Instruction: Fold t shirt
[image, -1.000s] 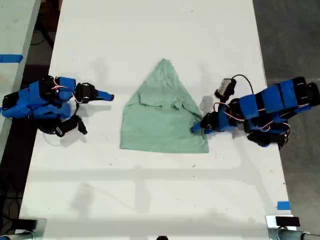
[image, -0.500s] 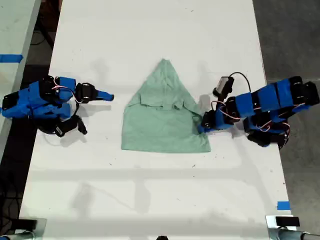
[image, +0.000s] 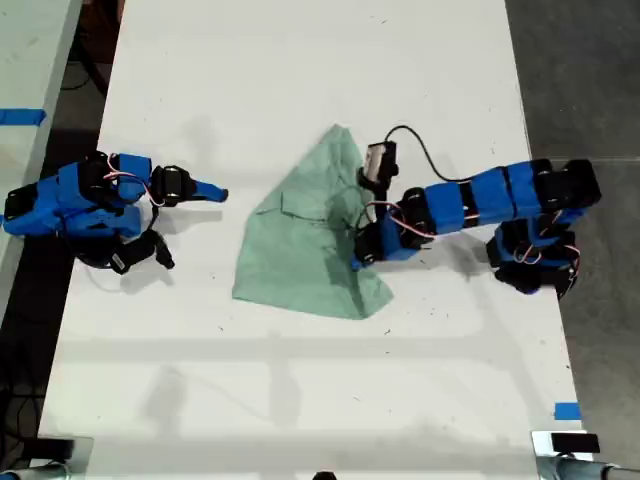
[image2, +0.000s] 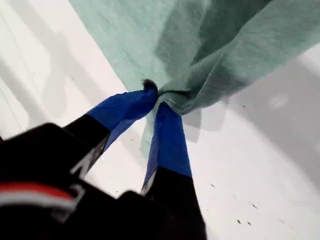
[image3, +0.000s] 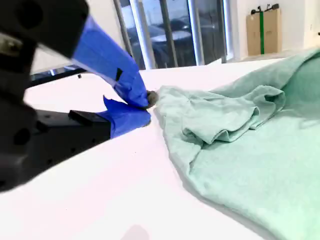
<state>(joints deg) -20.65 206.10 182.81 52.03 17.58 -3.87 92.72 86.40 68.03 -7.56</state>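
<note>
The pale mint-green t shirt (image: 300, 245) lies mid-table in the exterior view, roughly triangular, with its corner on the view's right lifted and pulled inward. My first gripper (image: 362, 255) reaches in from the exterior view's right and is shut on that bunched corner. The first wrist view shows the cloth (image2: 210, 45) pinched at the gripper's (image2: 155, 95) blue tips. My second gripper (image: 215, 192) hovers above the table at the exterior view's left, shut on nothing and a short gap from the shirt. In the second wrist view its tips (image3: 142, 105) meet just beside the shirt's (image3: 250, 150) edge.
The white table (image: 300, 60) runs the length of the exterior view, with dark floor past both long edges. A blue tape mark (image: 566, 411) sits near the lower right corner of that view. A second table with blue tape (image: 20, 116) stands at its left.
My first gripper has moved toward the exterior view's left, dragging the shirt's corner up and over the cloth. The shirt has skewed and shifted slightly. The second arm has not moved.
</note>
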